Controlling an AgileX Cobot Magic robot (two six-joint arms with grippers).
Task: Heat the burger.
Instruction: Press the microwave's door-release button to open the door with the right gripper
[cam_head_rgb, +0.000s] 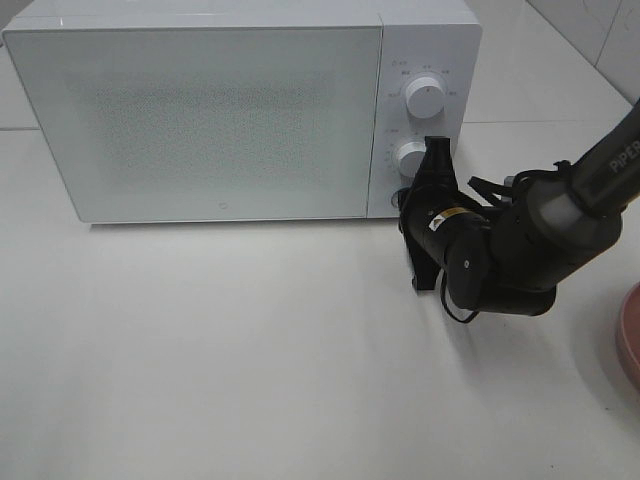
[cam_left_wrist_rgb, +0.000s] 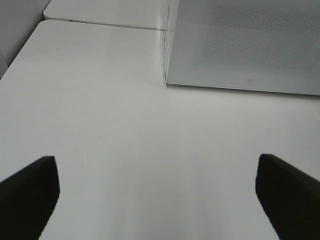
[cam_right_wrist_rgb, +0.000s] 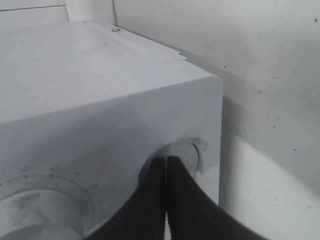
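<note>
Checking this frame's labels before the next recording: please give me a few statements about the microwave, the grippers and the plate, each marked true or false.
1. The microwave has its door closed. True.
2. The right gripper is open. False: it is shut, fingertips together at the lower knob.
3. The burger sits in front of the microwave. False: no burger shows in any view.
4. The left gripper is open over bare table. True.
5. A pink plate shows at the right edge of the high view. True.
</note>
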